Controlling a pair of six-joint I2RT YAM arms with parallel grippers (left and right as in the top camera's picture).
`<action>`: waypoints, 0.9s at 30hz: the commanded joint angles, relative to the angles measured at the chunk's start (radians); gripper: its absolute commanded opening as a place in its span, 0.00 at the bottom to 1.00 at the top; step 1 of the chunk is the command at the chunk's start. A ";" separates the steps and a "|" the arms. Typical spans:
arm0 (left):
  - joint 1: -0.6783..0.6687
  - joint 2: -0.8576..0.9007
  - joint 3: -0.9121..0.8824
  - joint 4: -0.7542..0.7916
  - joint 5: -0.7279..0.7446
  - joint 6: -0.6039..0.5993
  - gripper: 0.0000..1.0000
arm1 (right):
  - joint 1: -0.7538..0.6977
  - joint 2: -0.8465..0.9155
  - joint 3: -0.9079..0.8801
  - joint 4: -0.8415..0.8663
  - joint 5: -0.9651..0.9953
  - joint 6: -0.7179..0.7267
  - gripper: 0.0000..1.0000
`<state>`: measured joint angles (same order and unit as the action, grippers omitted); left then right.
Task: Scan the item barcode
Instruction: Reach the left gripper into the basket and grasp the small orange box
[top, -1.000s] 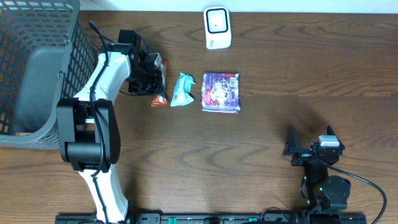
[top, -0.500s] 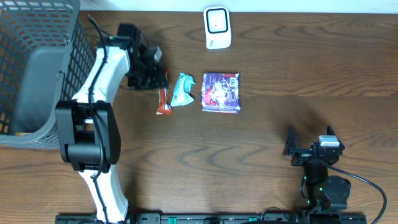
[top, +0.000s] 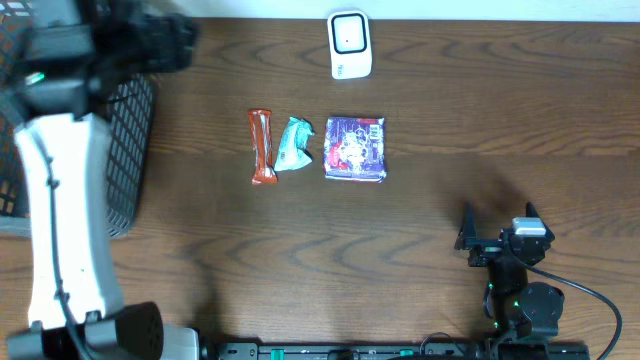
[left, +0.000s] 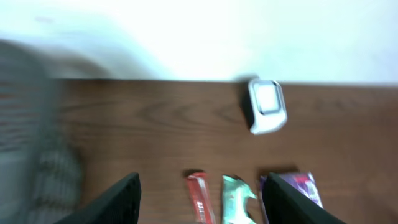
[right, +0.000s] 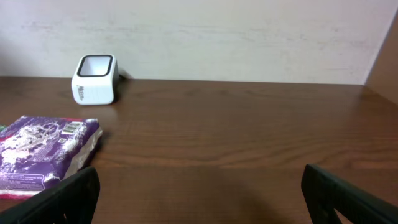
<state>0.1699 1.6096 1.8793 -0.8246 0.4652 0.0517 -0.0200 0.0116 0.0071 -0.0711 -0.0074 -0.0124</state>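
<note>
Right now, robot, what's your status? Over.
Left gripper open, empty; right gripper open, empty. Long red snack bar lying beside small teal packet. White box scanner unblocked.

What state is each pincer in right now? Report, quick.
Left pincer: open, holding nothing.
Right pincer: open, holding nothing.

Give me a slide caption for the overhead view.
A red bar, teal packet and purple pack lined up before the white scanner.
</note>
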 joint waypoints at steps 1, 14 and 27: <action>0.121 -0.008 0.003 -0.001 -0.014 -0.111 0.63 | 0.008 -0.006 -0.002 -0.004 0.001 -0.011 0.99; 0.385 0.083 -0.027 -0.163 -0.433 -0.432 0.70 | 0.008 -0.006 -0.002 -0.005 0.001 -0.011 0.99; 0.407 0.311 -0.028 -0.288 -0.775 -0.712 0.80 | 0.008 -0.006 -0.002 -0.005 0.001 -0.011 0.99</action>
<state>0.5579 1.8866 1.8591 -1.0954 -0.2314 -0.5613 -0.0200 0.0116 0.0071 -0.0711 -0.0074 -0.0124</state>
